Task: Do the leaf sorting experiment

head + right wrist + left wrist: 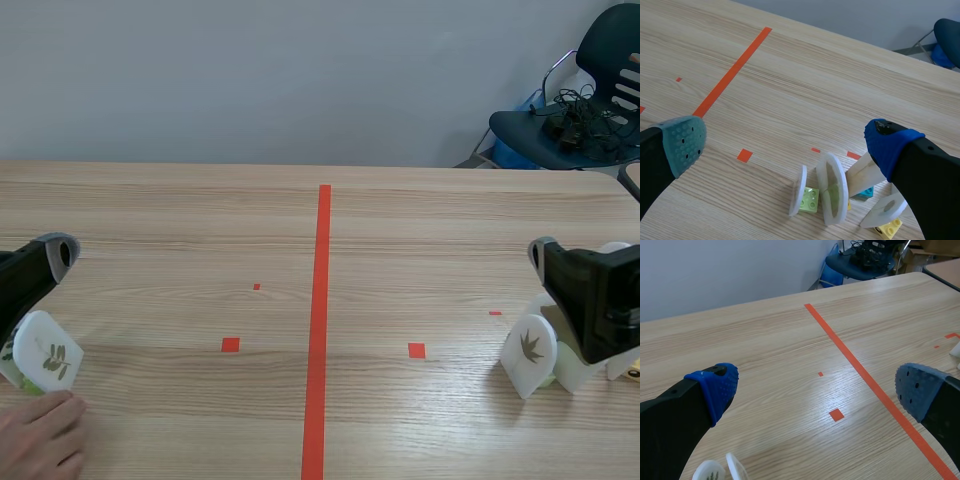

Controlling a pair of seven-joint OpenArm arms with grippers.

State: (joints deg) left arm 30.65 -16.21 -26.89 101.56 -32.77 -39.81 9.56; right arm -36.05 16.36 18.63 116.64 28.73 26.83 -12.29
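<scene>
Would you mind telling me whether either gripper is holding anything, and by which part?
Nothing is held. The left gripper and the right gripper both have fingers apart with nothing between; the white leaf discs stand on the table, ungripped.

Leaf discs (528, 347) on wooden table (400, 230)

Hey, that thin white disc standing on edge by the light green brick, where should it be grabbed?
Take the thin white disc by its upper rim, coming down from above with the jaws closing on its two flat faces. It stands upright on edge, the light green brick sits at its foot and a thicker disc crowds one side, so probably only the top is free.
</scene>
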